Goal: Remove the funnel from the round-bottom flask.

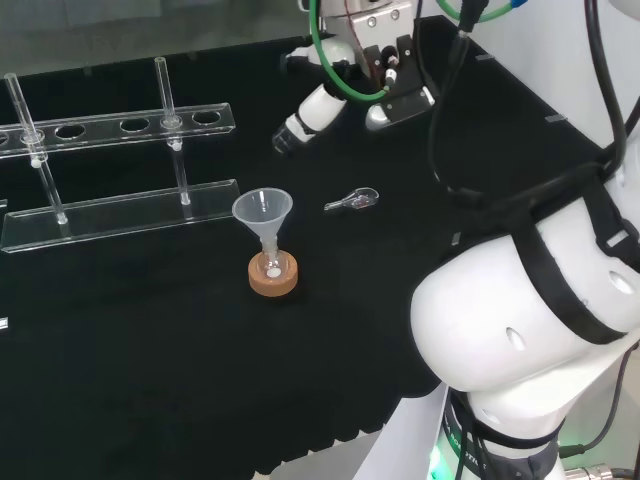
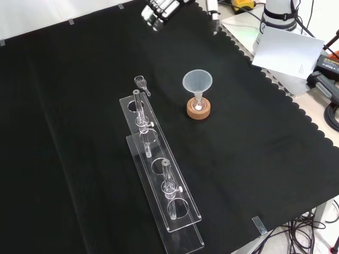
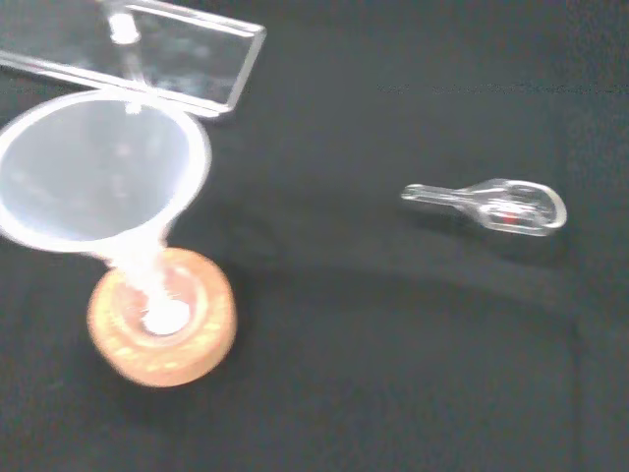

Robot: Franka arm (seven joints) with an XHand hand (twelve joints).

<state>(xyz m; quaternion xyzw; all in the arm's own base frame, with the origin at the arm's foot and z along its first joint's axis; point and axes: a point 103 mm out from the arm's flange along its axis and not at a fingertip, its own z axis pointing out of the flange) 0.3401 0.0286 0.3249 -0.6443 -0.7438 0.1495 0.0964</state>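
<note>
head view: the hand (image 1: 318, 105) hangs above the far part of the black cloth (image 1: 150, 380), well apart from the glassware; its fingers look fairly straight and hold nothing. the funnel (image 1: 263, 213) stands upright with its stem down in the neck of the round-bottom flask (image 1: 271, 262), which sits in a cork ring (image 1: 274, 277) near the middle of the cloth. to the right of the funnel lies a small clear glass piece (image 1: 353, 201), on its side. to the left stands a clear rack (image 1: 110, 175) with two glass tubes (image 1: 168, 95) upright in it.

front view: part of the hand (image 2: 159, 9) comes in at the top edge, over the cloth's far side, and i cannot tell there how its fingers stand. the funnel (image 2: 197, 83) sits in the flask on the cork ring (image 2: 198, 110), to the right of the rack's (image 2: 164, 182) far end. the small glass piece (image 2: 141, 82) lies just beyond that end.

wrist view: the funnel's (image 3: 93, 182) wide mouth tilts over the cork ring (image 3: 162, 329), with something white at the bottom of the flask (image 3: 162, 313). the small glass piece (image 3: 491, 206) lies apart from it, and an edge of the rack (image 3: 147, 59) shows beyond the funnel.
</note>
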